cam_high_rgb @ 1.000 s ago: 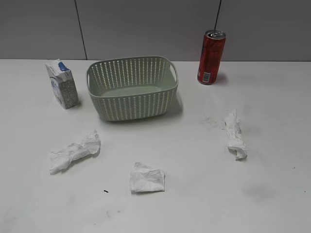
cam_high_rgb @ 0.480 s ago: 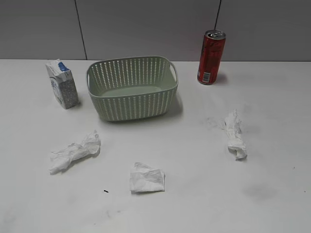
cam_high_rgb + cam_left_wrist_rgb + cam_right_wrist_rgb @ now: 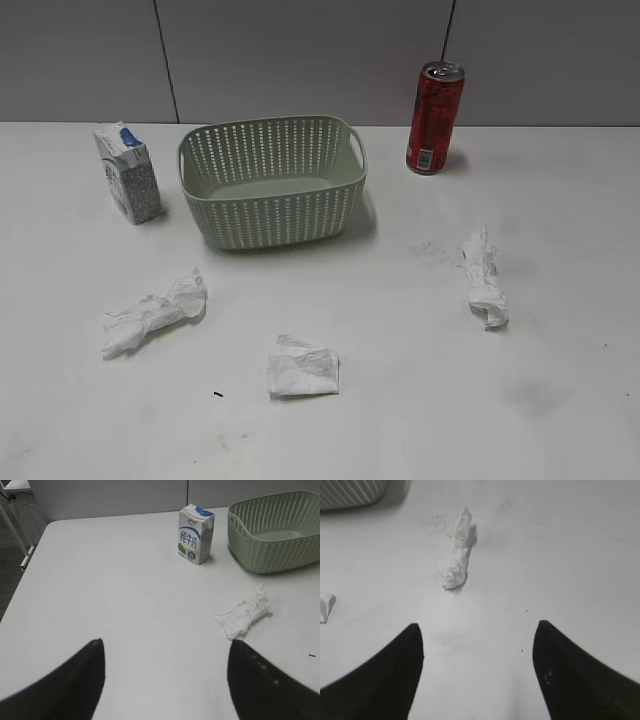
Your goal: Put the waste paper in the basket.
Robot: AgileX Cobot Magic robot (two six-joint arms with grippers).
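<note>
Three crumpled white waste paper wads lie on the white table: one at the left (image 3: 152, 313), one at the front middle (image 3: 301, 368), one at the right (image 3: 484, 278). The pale green slotted basket (image 3: 272, 180) stands empty at the back middle. No gripper shows in the exterior view. In the left wrist view my left gripper (image 3: 165, 647) is open and empty above bare table, with the left wad (image 3: 243, 616) ahead on its right and the basket (image 3: 277, 530) beyond. In the right wrist view my right gripper (image 3: 477, 630) is open and empty, with the right wad (image 3: 457, 565) ahead of it.
A grey-white carton with a blue top (image 3: 128, 173) stands left of the basket; it also shows in the left wrist view (image 3: 195, 535). A red can (image 3: 434, 118) stands at the back right. The table's left edge (image 3: 27, 567) shows in the left wrist view.
</note>
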